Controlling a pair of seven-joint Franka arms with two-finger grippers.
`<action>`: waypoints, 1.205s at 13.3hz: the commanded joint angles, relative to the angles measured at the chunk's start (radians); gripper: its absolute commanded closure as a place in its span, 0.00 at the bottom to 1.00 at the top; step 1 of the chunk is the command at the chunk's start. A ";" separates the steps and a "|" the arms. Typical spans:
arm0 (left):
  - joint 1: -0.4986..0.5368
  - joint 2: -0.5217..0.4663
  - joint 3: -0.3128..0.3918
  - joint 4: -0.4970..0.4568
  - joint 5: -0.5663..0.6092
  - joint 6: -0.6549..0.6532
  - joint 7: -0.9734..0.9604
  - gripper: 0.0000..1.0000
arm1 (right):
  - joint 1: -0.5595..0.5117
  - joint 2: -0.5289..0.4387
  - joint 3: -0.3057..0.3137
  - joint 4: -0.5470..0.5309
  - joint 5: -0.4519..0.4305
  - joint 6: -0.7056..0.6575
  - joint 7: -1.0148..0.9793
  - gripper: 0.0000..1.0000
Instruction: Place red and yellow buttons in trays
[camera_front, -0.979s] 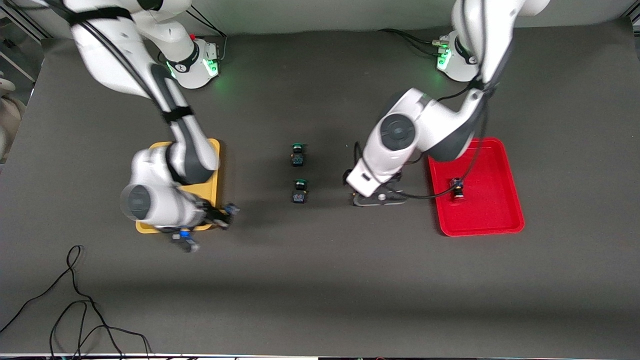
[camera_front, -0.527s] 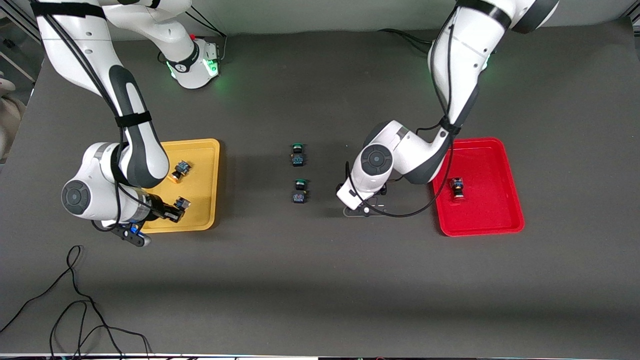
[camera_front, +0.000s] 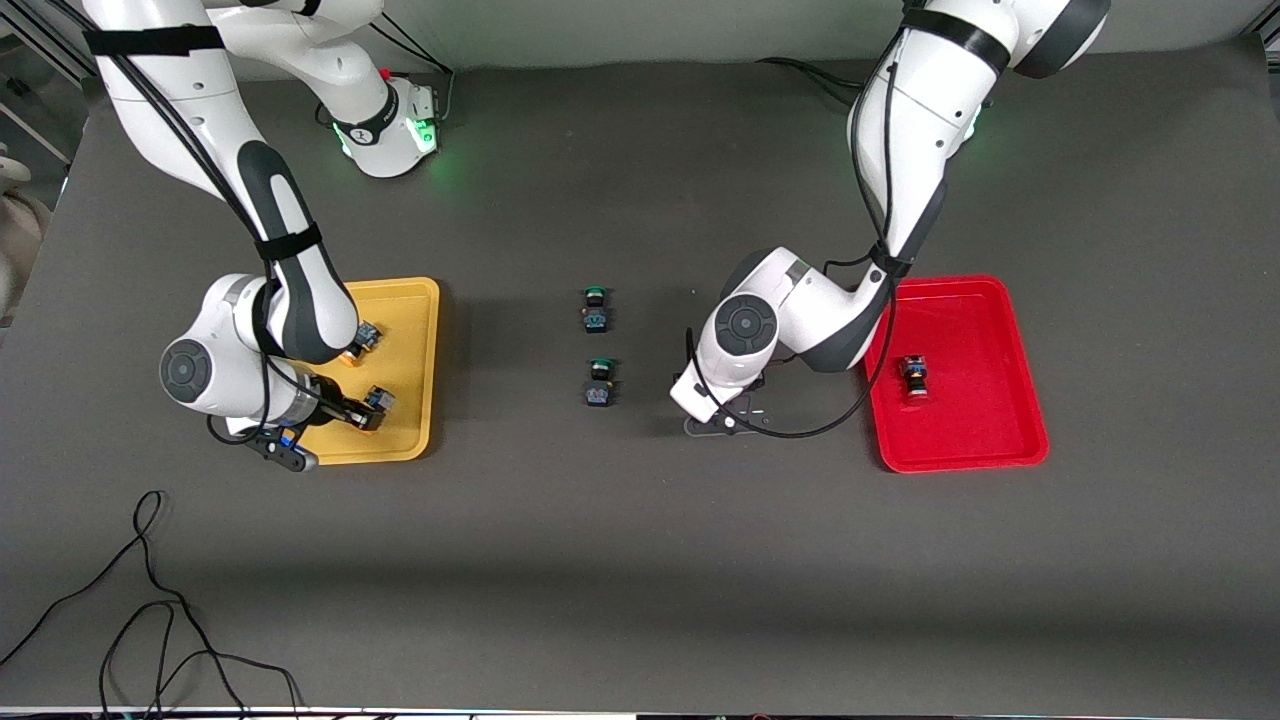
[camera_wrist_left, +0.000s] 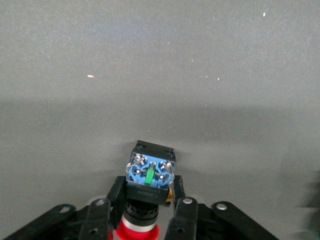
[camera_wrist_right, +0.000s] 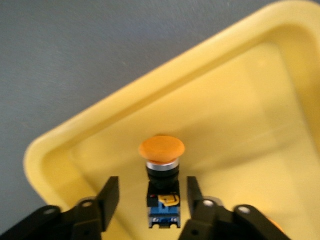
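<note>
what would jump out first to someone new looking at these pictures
The two bright trays: a yellow tray at the right arm's end of the table and a red tray at the left arm's end. The right gripper, jaws open, is over the yellow tray, a yellow button between them. The left gripper is closing on a red button over bare table.

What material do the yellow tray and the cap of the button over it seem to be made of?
The yellow tray looks like moulded plastic with a smooth, slightly glossy finish: rounded corners, a soft sheen on the raised rim. The orange-yellow cap looks like matte plastic, evenly coloured, above a silvery ring, perhaps metal. The right gripper flanks the button with jaws apart.
</note>
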 joint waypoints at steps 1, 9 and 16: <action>0.016 -0.060 0.013 0.013 0.014 -0.059 -0.037 0.99 | 0.008 -0.112 -0.005 0.021 0.027 -0.058 -0.030 0.00; 0.443 -0.490 -0.008 -0.336 -0.066 -0.286 0.378 1.00 | -0.081 -0.511 0.080 0.105 -0.295 -0.273 -0.040 0.00; 0.689 -0.334 -0.002 -0.439 0.119 -0.012 0.537 1.00 | -0.250 -0.602 0.203 0.233 -0.286 -0.563 -0.202 0.00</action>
